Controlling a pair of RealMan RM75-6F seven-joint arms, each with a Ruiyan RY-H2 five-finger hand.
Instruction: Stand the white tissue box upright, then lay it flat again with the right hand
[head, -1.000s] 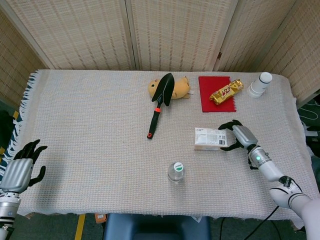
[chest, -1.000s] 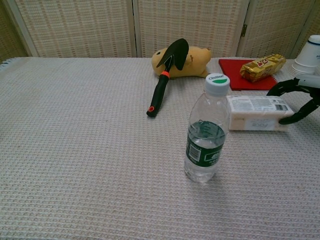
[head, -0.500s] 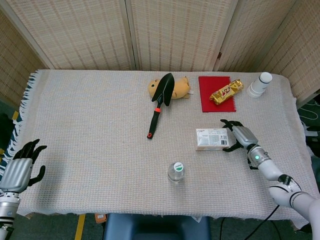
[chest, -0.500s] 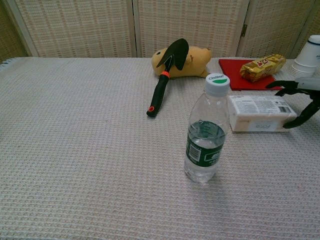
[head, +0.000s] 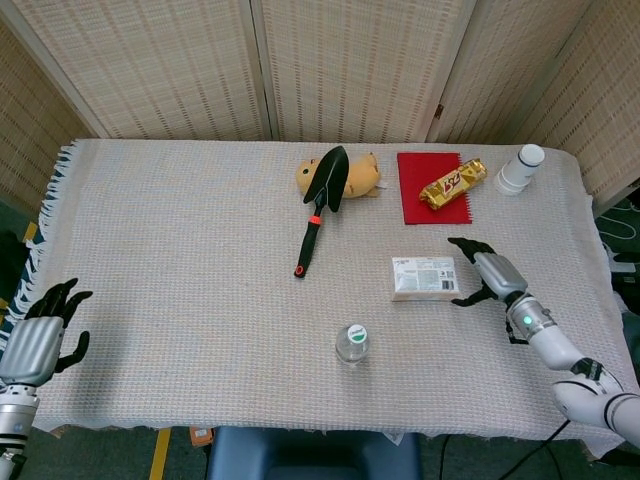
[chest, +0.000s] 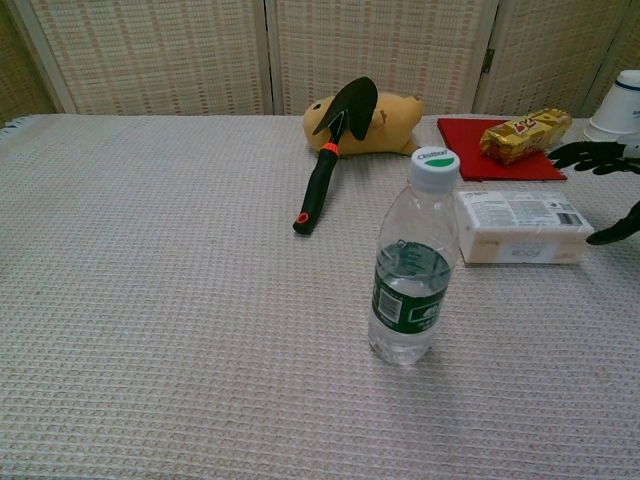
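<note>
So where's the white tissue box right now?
In the head view the white tissue box lies flat on the table's right side, just left of the open right robot hand, below the red mat.

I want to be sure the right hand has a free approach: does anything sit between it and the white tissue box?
Nothing visible does. The right hand is just right of the white tissue box, fingers spread and apart from it, with only bare tablecloth between. The water bottle stands on the box's other side, nearer the robot.
</note>
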